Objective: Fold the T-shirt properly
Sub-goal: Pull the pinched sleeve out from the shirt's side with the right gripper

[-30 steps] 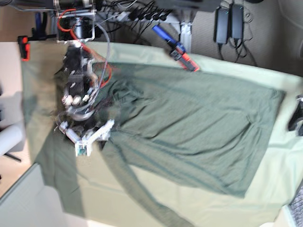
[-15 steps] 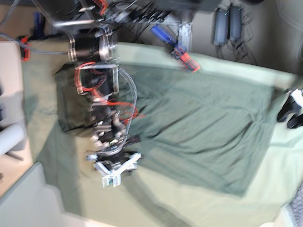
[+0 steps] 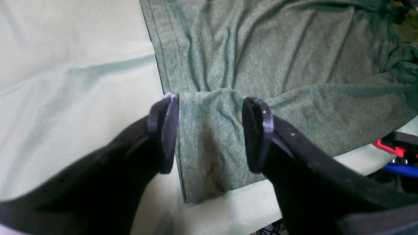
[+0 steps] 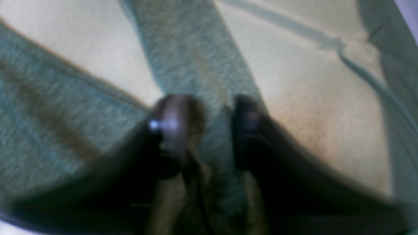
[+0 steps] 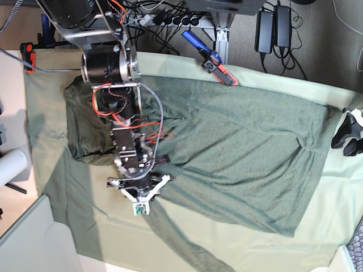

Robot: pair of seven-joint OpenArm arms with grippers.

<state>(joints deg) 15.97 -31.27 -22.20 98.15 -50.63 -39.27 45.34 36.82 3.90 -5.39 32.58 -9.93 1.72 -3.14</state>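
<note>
Both my arms out, jaws pointing down.
My right gripper (image 5: 138,211) reaches far forward, fingers (image 4: 176,130) drawn close with cloth between them; my left gripper (image 3: 209,130) hangs with jaws spread wide.

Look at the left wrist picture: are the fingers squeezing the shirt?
No, the left gripper is open, its fingers standing apart with nothing between them.
</note>
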